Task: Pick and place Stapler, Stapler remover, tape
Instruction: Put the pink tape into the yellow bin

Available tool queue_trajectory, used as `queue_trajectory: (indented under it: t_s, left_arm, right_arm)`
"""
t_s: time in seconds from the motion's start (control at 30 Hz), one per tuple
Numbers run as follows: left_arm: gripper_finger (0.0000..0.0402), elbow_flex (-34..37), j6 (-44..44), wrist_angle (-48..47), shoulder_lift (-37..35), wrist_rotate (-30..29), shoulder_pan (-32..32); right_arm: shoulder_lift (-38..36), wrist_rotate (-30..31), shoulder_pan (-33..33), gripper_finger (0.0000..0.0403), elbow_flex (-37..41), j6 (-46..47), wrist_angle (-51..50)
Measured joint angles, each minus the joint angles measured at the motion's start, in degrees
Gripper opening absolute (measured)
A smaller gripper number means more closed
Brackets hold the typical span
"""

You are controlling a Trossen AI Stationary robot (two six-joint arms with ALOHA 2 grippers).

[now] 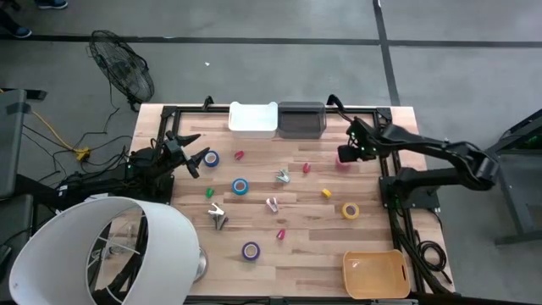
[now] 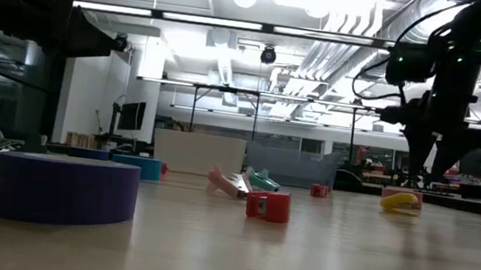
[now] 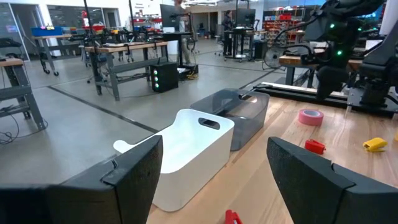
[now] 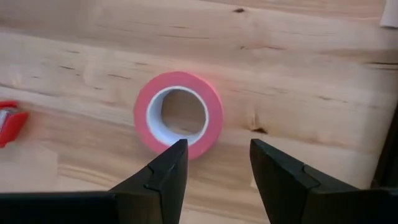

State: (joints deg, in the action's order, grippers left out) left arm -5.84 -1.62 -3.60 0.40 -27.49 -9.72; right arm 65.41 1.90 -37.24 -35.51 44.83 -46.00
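My right pincer hangs over the pink tape roll near the table's right back part, fingers spread, nothing gripped. The roll lies flat on the wood, hole up, just ahead of the fingertips; whether a tip touches it I can't tell. From above, the pink tape shows only as a sliver under the right pincer.

My left pincer waits at the table's left edge, jaws wide apart and empty, pointed toward the white bin and the grey bin at the back edge.

Rest of the task items are spread on the table:
- blue tape roll just beside the left pincer
- second blue tape roll mid-table
- purple tape roll near the front edge
- yellow tape roll on the right side
- small red piece, green piece, yellow piece; too small to tell which are staplers or removers

Orange tray sits at the front right corner.
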Motion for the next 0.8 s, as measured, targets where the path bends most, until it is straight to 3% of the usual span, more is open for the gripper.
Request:
queue_trajectory:
  t_s: [0.8]
  left_arm:
    - [0.0285, 0.01, -0.01, -0.02, -0.01, 0.00, -0.01]
  right_arm:
    - [15.39, -4.25, -1.06, 0.0165, -0.45, -0.34, 6.97]
